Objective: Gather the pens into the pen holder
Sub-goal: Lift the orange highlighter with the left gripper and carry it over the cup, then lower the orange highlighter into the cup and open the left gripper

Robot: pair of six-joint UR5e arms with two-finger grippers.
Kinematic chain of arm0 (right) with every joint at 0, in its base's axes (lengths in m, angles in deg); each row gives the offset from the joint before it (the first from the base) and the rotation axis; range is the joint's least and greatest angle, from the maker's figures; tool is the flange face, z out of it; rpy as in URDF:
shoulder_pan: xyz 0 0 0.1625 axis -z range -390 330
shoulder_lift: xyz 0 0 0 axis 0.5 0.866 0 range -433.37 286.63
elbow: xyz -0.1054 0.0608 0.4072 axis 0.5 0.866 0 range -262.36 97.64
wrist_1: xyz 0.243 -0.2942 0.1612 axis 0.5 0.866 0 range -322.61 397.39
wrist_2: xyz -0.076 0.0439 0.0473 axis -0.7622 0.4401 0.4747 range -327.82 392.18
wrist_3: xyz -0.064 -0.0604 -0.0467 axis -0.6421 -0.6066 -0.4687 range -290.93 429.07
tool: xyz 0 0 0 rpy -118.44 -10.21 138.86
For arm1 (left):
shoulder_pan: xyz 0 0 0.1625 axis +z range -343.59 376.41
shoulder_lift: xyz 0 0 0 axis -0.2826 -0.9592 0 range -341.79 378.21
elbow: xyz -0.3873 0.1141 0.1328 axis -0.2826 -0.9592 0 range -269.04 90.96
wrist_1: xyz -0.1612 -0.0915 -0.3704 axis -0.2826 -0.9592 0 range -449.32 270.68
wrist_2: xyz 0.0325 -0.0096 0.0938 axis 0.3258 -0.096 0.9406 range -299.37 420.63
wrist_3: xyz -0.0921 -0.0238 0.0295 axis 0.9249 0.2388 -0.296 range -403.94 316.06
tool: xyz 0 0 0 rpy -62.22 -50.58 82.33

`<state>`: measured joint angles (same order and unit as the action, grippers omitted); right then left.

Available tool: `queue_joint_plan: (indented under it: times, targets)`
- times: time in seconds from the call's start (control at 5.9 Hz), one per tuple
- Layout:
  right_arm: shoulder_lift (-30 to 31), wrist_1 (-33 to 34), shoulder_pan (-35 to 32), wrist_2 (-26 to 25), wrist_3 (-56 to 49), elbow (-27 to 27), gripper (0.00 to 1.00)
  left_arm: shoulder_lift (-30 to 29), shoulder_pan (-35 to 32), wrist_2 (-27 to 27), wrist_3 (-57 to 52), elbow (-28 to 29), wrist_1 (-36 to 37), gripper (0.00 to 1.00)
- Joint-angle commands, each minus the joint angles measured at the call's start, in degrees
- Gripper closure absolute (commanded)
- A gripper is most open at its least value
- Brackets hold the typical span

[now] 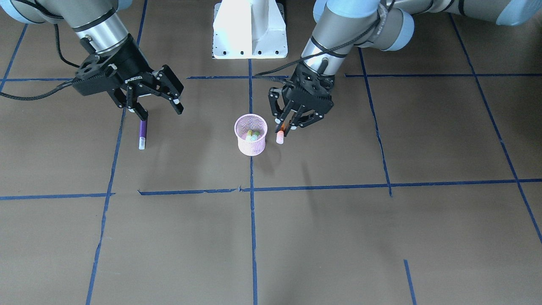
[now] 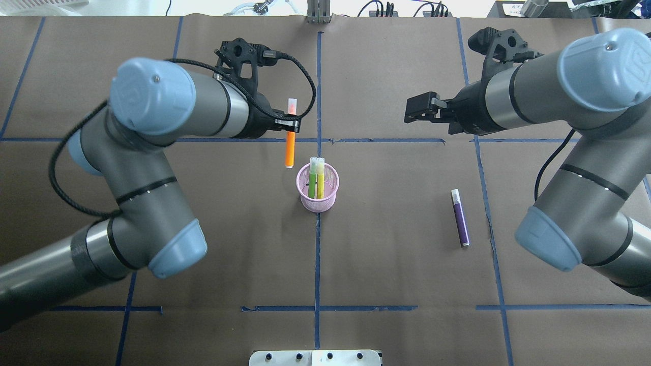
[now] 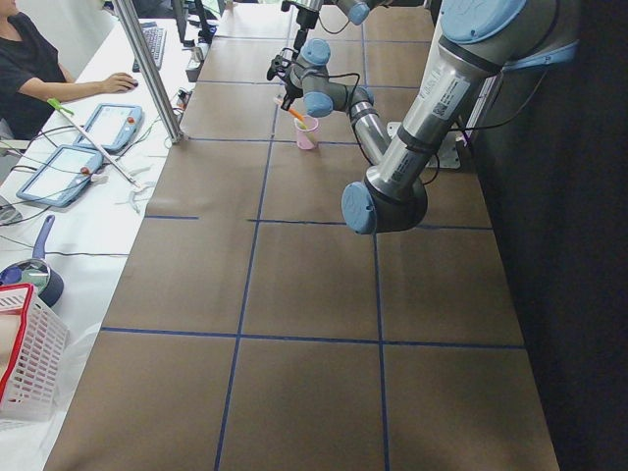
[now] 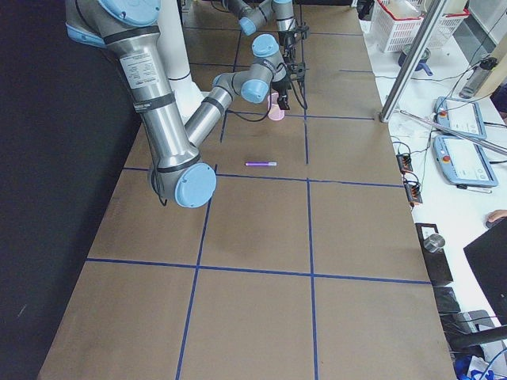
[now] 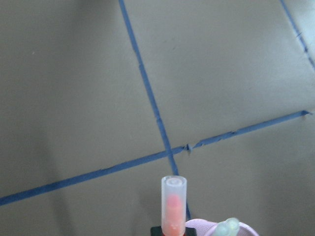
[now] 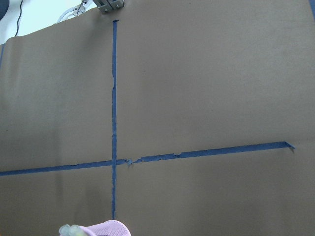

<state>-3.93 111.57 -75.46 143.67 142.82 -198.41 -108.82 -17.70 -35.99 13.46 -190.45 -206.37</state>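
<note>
The pink mesh pen holder stands at the table's centre with a green pen and a yellow-green pen upright in it. My left gripper is shut on the orange pen and holds it in the air just beside the holder, pale cap pointing away from the robot. The orange pen's cap fills the bottom of the left wrist view. The purple pen lies flat on the table to the holder's right. My right gripper is open and empty above the table, near the purple pen.
Blue tape lines cross the brown table. The robot's white base stands at the robot's side of the table. Tablets lie on a side bench with a seated operator; baskets stand beyond the far end.
</note>
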Motion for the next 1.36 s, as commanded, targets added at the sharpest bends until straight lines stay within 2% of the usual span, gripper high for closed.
queue_joint_plan:
  times: [0.0, 0.17, 0.68, 0.85, 1.02, 1.19]
  targets:
    - [1.6, 0.0, -2.4, 2.9, -1.8, 0.0, 0.01, 0.4, 7.2, 11.7, 0.3, 0.1, -4.6, 1.00]
    - [1.7, -0.1, -2.5, 2.9, -1.9, 0.0, 0.00, 0.5, 8.6, 14.4, 0.2, 0.4, -4.9, 1.00]
    - [2.5, -0.1, -2.6, 2.9, -2.0, -0.1, 0.00, 0.2, 8.7, 14.7, -0.1, 1.7, -4.9, 1.00]
    - [2.8, -0.2, -2.6, 2.9, -2.0, -0.1, 0.00, 0.1, 8.7, 16.4, 0.0, 2.8, -5.9, 0.87]
    - [3.0, -0.2, -2.7, 3.0, -2.3, -0.1, 0.00, 0.1, 8.7, 16.5, -0.1, 3.5, -7.6, 0.46]
    - [3.1, -0.2, -2.7, 3.1, -2.4, -0.1, 0.00, 0.1, 8.7, 16.5, -0.2, 3.6, -7.6, 0.28]
